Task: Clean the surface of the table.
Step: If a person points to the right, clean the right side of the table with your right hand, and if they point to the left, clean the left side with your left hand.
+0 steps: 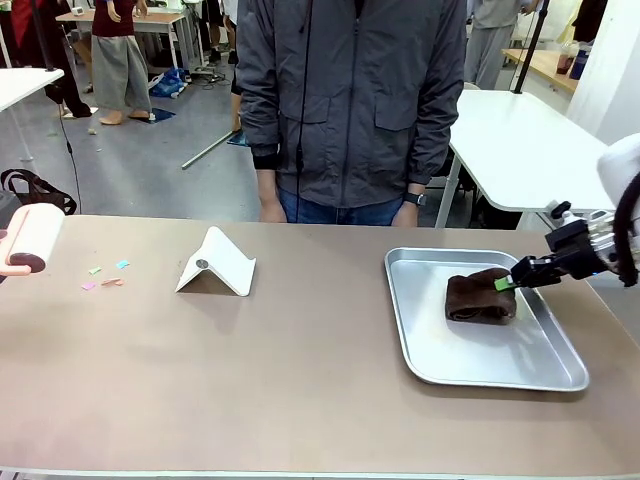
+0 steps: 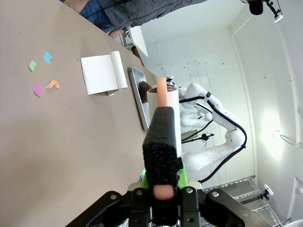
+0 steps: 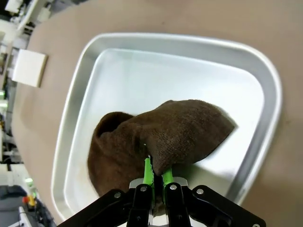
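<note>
While on tray (image 1: 480,362), cloth (image 1: 474,299) in tool (image 1: 503,285).

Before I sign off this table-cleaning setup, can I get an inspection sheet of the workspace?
Surface: table, matte brownish top, no spills seen.
Job's things: lint roller at the table's left end; brown cloth in the metal tray on the right.
Clutter: coloured paper scraps near the left end; white folded stand mid-table.
Grippers: left gripper shut on the roller's handle; right gripper shut on the cloth.
Cables: black cable along the right arm.
Surroundings: person standing at the far edge; white tables behind.
</note>
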